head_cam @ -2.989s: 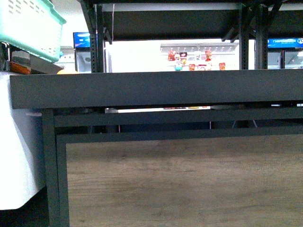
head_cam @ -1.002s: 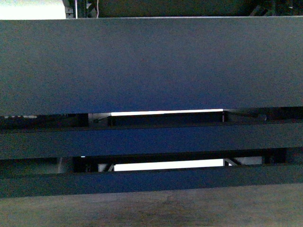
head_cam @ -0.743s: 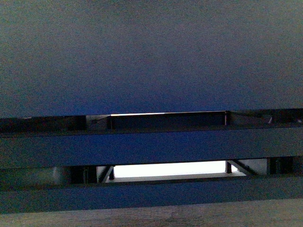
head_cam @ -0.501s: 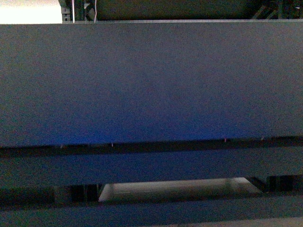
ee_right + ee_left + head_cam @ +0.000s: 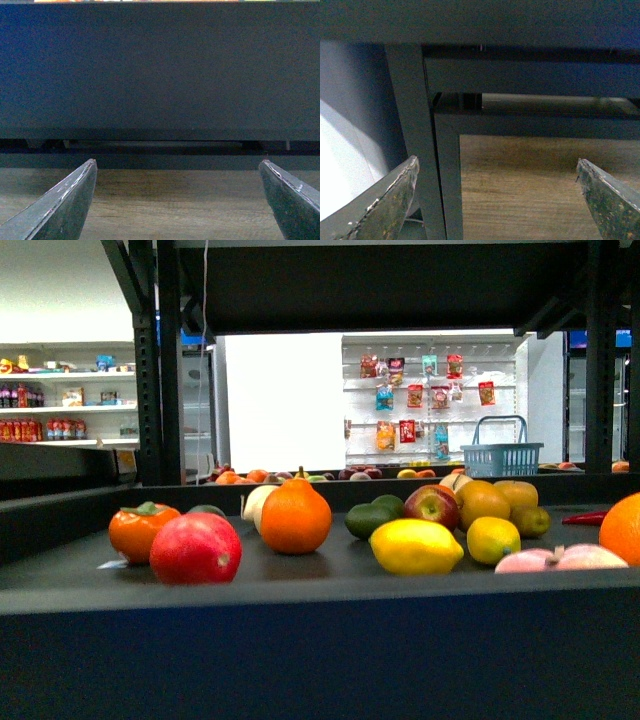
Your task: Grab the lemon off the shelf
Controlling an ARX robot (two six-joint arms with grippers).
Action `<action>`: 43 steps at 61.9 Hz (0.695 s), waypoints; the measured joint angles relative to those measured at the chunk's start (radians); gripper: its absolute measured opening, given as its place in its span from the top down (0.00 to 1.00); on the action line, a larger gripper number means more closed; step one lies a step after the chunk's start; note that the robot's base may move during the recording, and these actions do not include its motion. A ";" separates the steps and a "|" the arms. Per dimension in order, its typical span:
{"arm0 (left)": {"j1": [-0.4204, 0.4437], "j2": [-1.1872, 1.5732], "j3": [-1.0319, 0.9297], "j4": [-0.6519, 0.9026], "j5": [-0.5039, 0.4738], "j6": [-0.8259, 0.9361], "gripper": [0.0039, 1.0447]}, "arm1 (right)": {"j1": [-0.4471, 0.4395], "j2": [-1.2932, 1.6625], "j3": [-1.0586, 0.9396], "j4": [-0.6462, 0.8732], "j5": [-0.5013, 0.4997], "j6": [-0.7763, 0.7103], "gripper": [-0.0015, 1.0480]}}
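Your front camera has climbed since half a second ago: then a dark front face filled the view, now you look over the raised front edge onto the desk (image 5: 300, 578), a black tier of the shelf (image 5: 160, 370). On it the lemon (image 5: 416, 546) lies near the front edge, right of centre, at about 4 o'clock from the orange (image 5: 296, 517) and clear of it. A smaller yellow fruit (image 5: 493, 539) sits just beside the lemon at its 3 o'clock, and a dark green avocado (image 5: 372, 518) lies behind it at 11 o'clock. A red apple (image 5: 195, 549) rests at the orange's 8 o'clock, near the front edge. Neither arm shows in this view. From the left wrist, you see the left tool (image 5: 497, 160) released, its fingers (image 5: 390, 205) spread wide with nothing between them; beyond them stand a dark frame post (image 5: 415, 150) and a wood panel (image 5: 520, 195). From the right wrist, the right tool (image 5: 177, 161) is likewise released and empty, facing the dark face of a tier, with wood grain below it. No fruit appears in either wrist view.
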 joint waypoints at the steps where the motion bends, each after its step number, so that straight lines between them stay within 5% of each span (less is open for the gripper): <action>1: 0.000 0.000 0.000 0.000 0.000 0.000 0.07 | 0.000 0.000 0.000 0.000 0.000 0.000 0.07; 43: 0.000 0.000 0.000 0.000 0.000 0.000 0.07 | 0.000 0.000 0.000 0.000 0.000 0.000 0.07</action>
